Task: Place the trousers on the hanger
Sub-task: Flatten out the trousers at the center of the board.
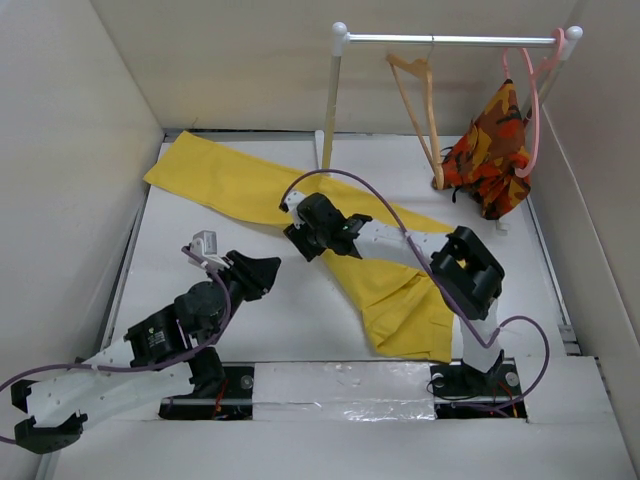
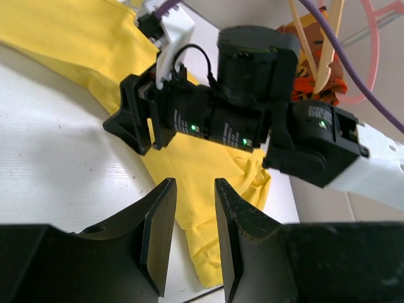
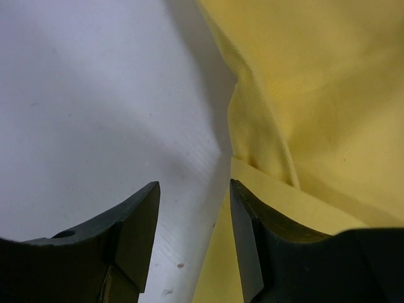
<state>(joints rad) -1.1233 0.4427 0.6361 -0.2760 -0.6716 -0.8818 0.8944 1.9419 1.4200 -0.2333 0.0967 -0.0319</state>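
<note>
The yellow trousers [image 1: 260,190] lie flat on the white table, running from the far left to the near right. The tan wooden hanger [image 1: 420,110] hangs by its hook on the rail at the back right. My right gripper [image 1: 300,243] is open and empty, low over the trousers' near edge at the table's middle; its wrist view shows yellow cloth [image 3: 315,95] beside its right finger. My left gripper [image 1: 262,275] is open and empty, a little left of and nearer than the right one. Its wrist view shows the right arm's wrist above the trousers [image 2: 202,164].
A white clothes rail [image 1: 450,40] stands at the back right with a pink hanger [image 1: 535,100] and an orange-red patterned garment [image 1: 490,150] on it. White walls close in on the left, back and right. Purple cables loop round both arms.
</note>
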